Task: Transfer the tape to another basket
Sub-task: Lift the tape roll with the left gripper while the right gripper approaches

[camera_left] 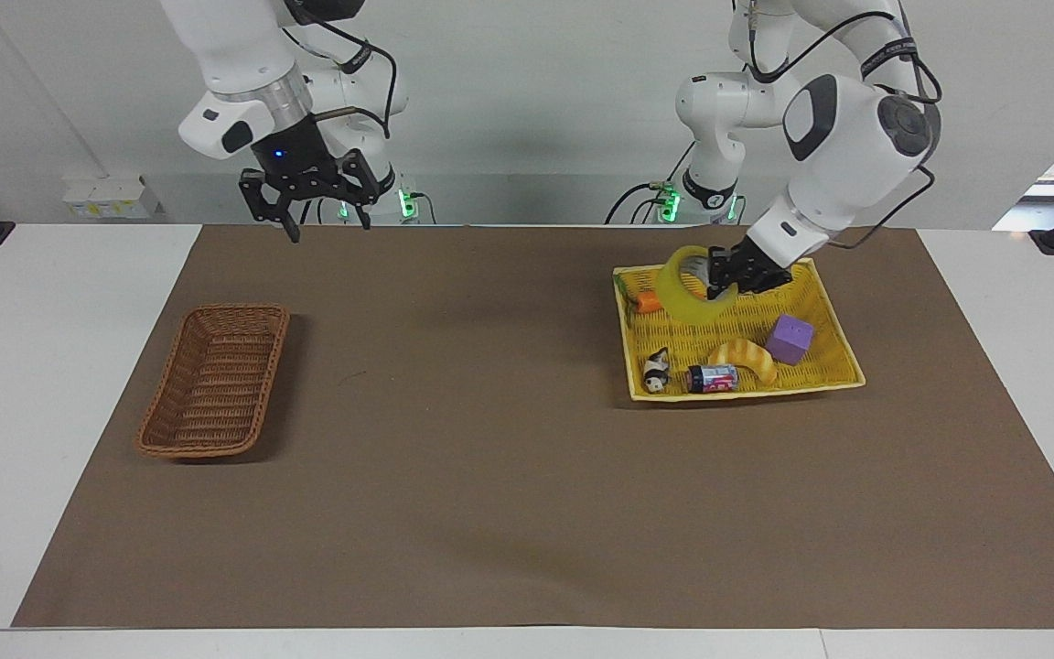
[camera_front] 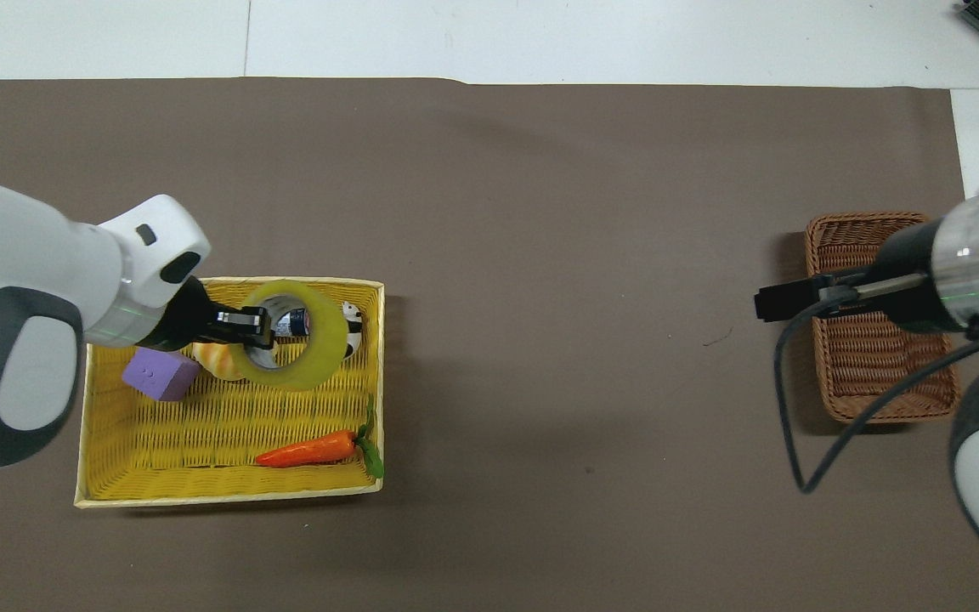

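The tape (camera_left: 676,295), a wide translucent yellow roll, hangs tilted in the air over the yellow basket (camera_left: 747,392). My left gripper (camera_left: 721,275) is shut on its rim, one finger inside the core. From overhead the tape (camera_front: 325,354) covers part of the can. The brown wicker basket (camera_left: 216,380) lies at the right arm's end of the mat with nothing in it. My right gripper (camera_left: 330,227) hangs open and holds nothing, high above the mat. In the overhead view the right gripper (camera_front: 783,300) sits beside the brown basket (camera_front: 889,416).
In the yellow basket (camera_front: 226,497) lie a carrot (camera_front: 307,449), a purple cube (camera_front: 158,374), a bread toy (camera_left: 745,355), a can (camera_left: 712,377) and a panda figure (camera_left: 656,369). A brown mat (camera_left: 490,458) covers the table between the two baskets.
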Controlling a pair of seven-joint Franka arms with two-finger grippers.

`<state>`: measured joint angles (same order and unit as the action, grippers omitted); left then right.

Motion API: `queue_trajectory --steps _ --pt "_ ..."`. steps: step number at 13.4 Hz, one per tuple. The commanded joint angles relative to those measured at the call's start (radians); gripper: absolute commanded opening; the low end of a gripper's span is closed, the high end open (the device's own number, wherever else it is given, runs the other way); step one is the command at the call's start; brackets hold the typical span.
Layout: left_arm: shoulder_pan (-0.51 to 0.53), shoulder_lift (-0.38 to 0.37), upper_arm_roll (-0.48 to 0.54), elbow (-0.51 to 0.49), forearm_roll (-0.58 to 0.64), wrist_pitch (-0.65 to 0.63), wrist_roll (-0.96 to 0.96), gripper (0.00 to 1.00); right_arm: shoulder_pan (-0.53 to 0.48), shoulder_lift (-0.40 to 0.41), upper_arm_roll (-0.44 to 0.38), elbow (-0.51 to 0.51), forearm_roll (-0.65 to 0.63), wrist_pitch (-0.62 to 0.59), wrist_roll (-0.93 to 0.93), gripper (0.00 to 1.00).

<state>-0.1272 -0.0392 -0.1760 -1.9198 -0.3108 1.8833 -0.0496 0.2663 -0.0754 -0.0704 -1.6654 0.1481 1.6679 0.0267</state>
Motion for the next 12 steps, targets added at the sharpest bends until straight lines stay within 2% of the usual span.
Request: queue_trajectory --steps 1,4,8,10,12 --pt "-0.124 0.032 0.013 0.041 -0.011 0.112 -0.078 0.00 0.053 -0.009 -0.002 -0.059 0.095 0.061 0.044 1.00" --pt "-0.207 0.032 0.012 0.042 -0.016 0.123 -0.084 0.00 0.086 0.008 -0.002 -0.085 0.229 0.072 0.064 1.00" --pt "-0.320 0.030 0.000 0.050 -0.018 0.135 -0.099 0.00 0.093 0.022 0.000 -0.143 0.364 0.162 0.035 1.00" --pt "-0.341 0.032 -0.002 0.064 -0.042 0.148 -0.124 0.00 0.093 0.040 0.000 -0.145 0.447 0.162 0.025 1.00" --pt "-0.341 0.032 -0.023 0.064 -0.070 0.174 -0.142 0.00 0.090 0.040 0.000 -0.166 0.478 0.156 0.001 1.00"
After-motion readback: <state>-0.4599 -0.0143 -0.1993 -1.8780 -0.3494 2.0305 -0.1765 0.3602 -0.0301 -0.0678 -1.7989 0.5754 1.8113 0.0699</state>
